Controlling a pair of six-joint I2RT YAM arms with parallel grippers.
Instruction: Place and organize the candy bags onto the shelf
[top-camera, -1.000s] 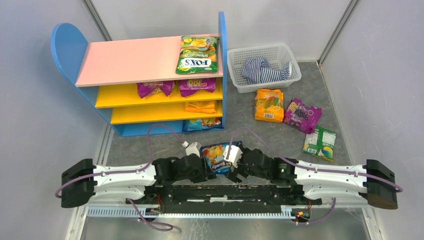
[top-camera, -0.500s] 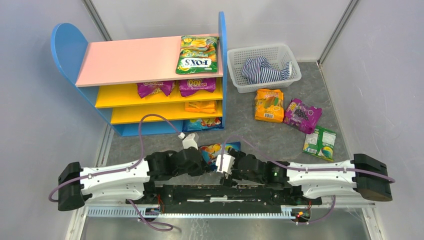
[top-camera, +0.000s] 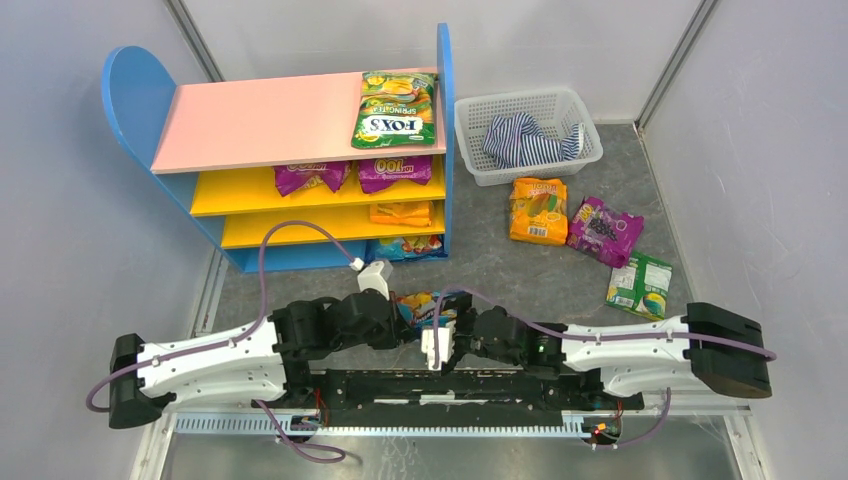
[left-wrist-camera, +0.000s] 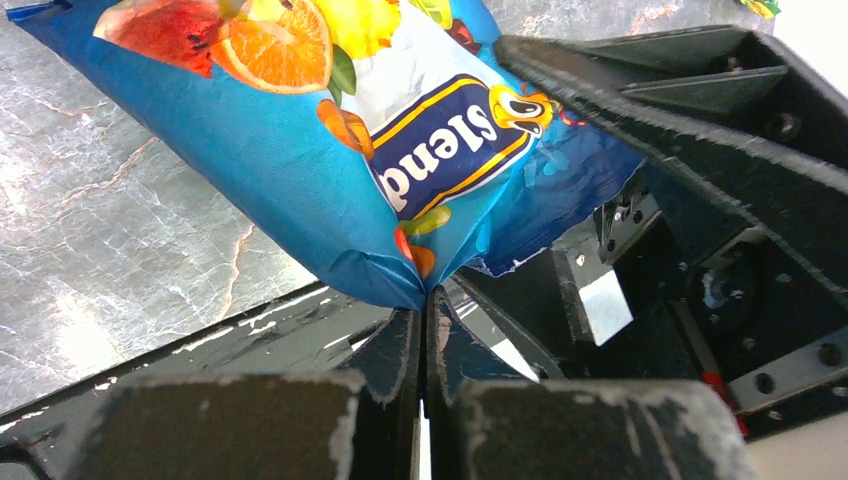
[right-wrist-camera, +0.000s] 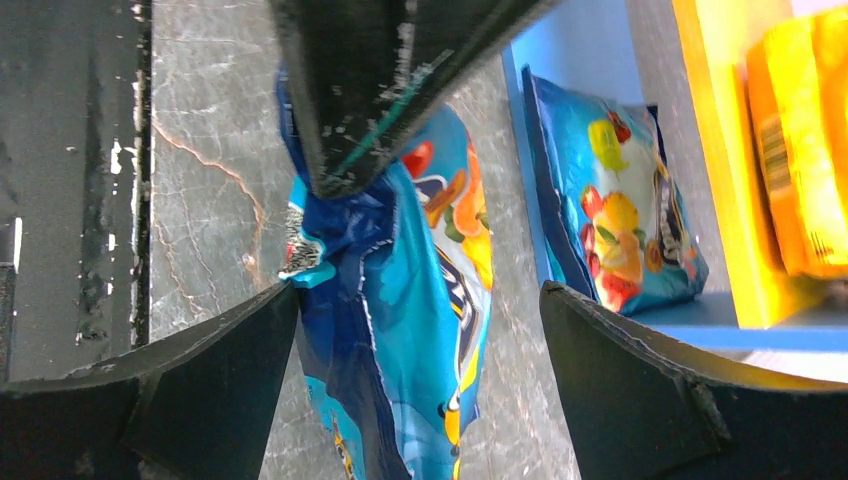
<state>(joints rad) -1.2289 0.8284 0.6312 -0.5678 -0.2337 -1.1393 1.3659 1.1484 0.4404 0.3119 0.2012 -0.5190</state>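
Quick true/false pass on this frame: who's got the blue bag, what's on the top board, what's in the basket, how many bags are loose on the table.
1. The left gripper is shut on the blue candy bag. True.
2. The right gripper is clamped on that bag too. False: its fingers are spread wide open.
3. A FOX'S bag lies on the pink top board. True.
4. The basket holds candy bags. False: only a striped cloth shows in it.
5. One bag lies on the table right of the shelf. False: three, an orange bag, a purple bag and a green bag.
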